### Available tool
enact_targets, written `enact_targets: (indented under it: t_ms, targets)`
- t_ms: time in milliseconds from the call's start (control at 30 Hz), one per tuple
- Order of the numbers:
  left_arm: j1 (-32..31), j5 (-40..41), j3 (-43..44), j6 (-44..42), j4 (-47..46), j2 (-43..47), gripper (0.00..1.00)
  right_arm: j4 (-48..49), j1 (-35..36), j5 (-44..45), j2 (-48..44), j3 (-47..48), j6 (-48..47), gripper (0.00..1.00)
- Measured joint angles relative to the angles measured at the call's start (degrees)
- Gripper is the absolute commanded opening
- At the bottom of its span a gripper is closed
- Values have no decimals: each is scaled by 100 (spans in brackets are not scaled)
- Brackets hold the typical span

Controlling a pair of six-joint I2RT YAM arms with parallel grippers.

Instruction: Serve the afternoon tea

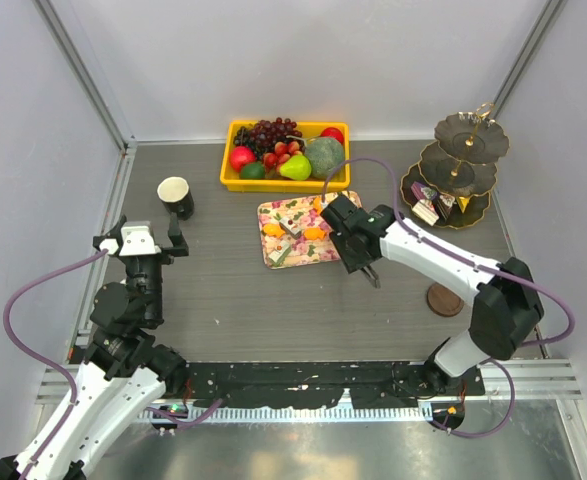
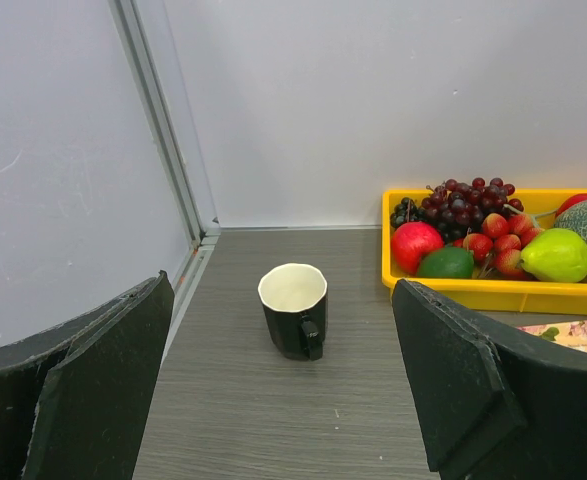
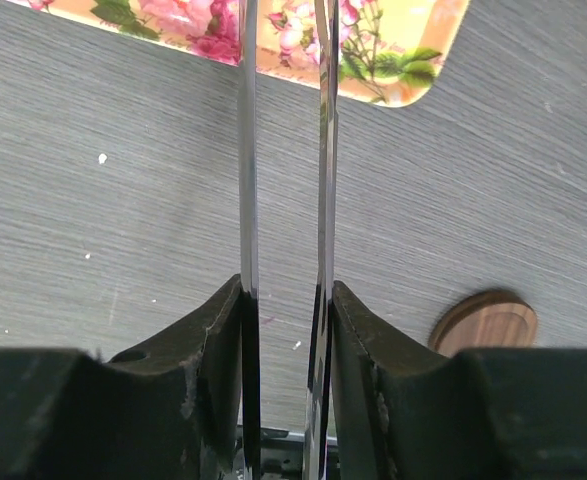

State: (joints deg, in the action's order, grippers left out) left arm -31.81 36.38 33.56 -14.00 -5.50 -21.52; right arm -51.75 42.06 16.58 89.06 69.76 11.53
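Black cup (image 1: 176, 196): upright on the desk (image 1: 253, 300), far left, just ahead of the left hand (image 1: 144, 232), whose fingers stand wide apart around nothing.
Right hand (image 1: 365, 264): clamped on thin metal tongs (image 3: 247, 150). Only its wrist view shows the blades plainly, and their tips are cut off at the top edge.
Orange pastries (image 1: 316, 232): on the floral tray (image 1: 303, 256), centre.
Three-tier stand (image 1: 459, 165): far right, with cake pieces (image 1: 428, 210) on the lowest tier, partly hidden.
Wooden coaster (image 1: 444, 299): beside the right arm.
Yellow fruit bin (image 1: 228, 165): at the back, seen from overhead and the left wrist.
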Motion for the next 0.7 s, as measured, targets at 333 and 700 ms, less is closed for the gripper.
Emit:
enact_targets:
  t_ms: [333, 700]
  targets:
    - [0, 0, 0, 0, 2, 0, 99, -857, -179, 450, -929, 966, -251, 37]
    - [0, 0, 0, 0, -2, 17, 99, -916, -1873, 837, -1108, 1281, -551, 33]
